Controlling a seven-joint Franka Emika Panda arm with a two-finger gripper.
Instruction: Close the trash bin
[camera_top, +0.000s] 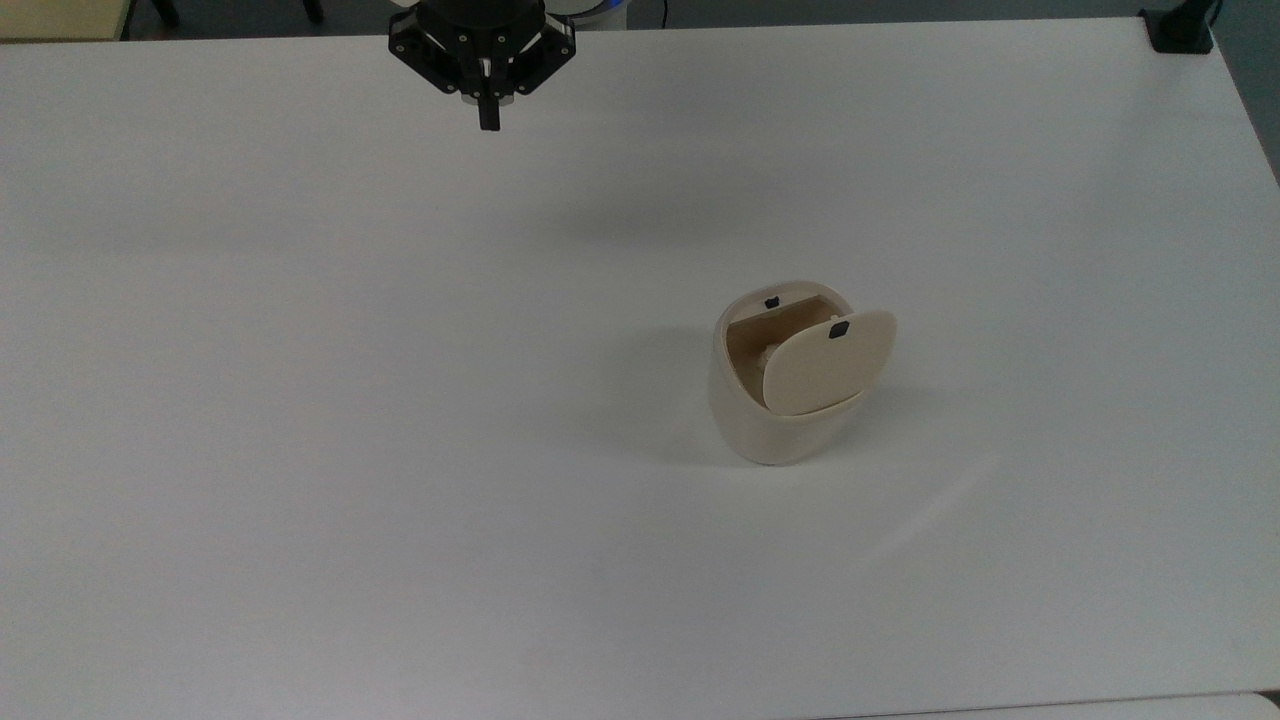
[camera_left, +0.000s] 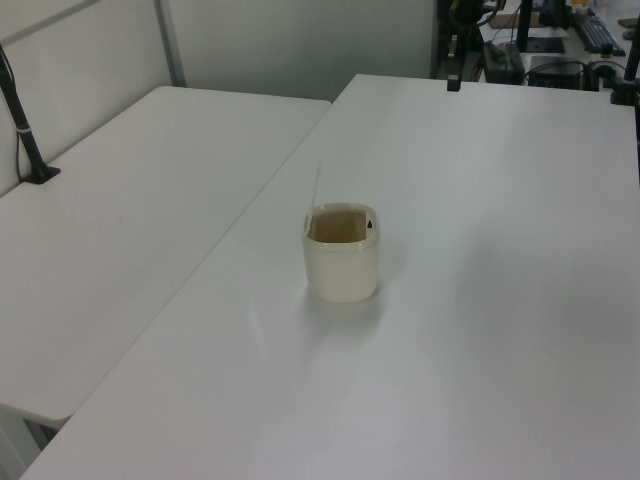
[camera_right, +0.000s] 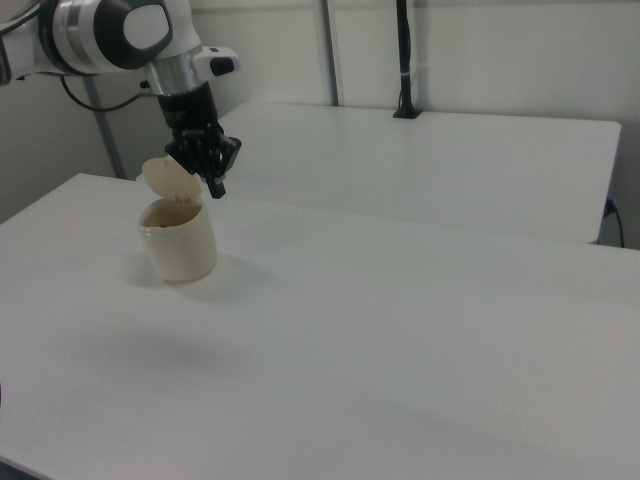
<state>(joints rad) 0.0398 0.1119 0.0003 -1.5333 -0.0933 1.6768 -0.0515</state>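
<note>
The trash bin (camera_top: 775, 425) is a small cream tub standing right of centre on the white table (camera_top: 300, 400). Its flat lid (camera_top: 828, 362) stands up on its hinge, open, with a small black tab (camera_top: 838, 330) near its top edge, and the tan inside shows. In the left view the trash bin (camera_left: 342, 268) shows its lid (camera_left: 317, 188) edge-on as a thin line. My black gripper (camera_top: 489, 120) hangs shut and empty near the table's far edge, well off to the top view's upper left of the bin. The right view has the gripper (camera_right: 215, 188) beside the lid (camera_right: 163, 177) above the trash bin (camera_right: 182, 248).
A black clamp (camera_top: 1180, 28) sits on the table corner at the top view's upper right. A second white table (camera_left: 130, 220) adjoins at the left view's left, with a black post (camera_left: 22, 125) on it. Desks with equipment (camera_left: 560, 40) stand behind.
</note>
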